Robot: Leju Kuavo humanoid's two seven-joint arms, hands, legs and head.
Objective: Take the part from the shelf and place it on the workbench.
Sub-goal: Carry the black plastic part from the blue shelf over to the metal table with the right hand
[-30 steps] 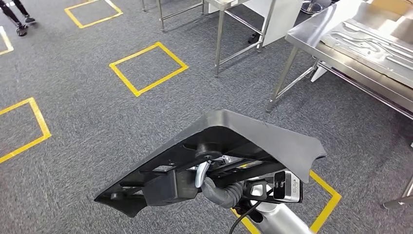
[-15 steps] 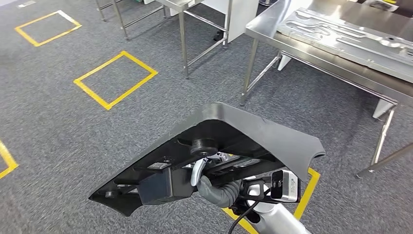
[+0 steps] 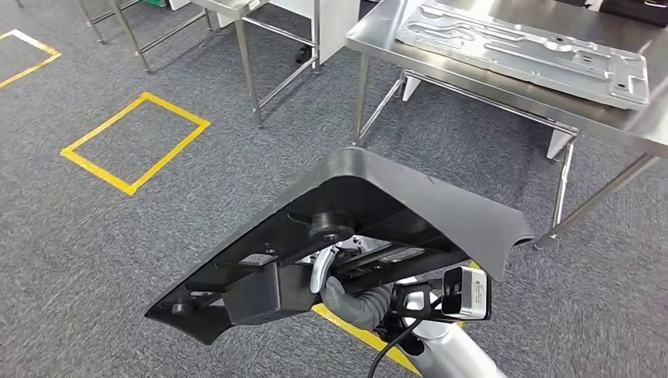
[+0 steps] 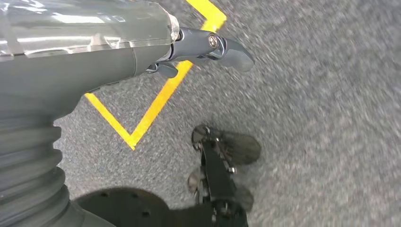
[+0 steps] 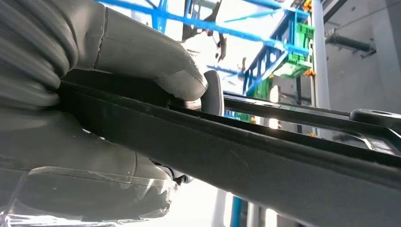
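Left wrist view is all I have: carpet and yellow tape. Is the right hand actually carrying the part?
Observer: Yes. In the head view the right hand grips the large black part from underneath and holds it up in front of the body.
Operator: How solid does that grip look?
Observer: The right wrist view shows the grey thumb pressed on one side of a black bar of the part, with the rest of the hand on the other side.
Operator: Is the workbench in sight?
Observer: Yes. A steel workbench stands ahead and to the right, with a flat metal panel lying on it.
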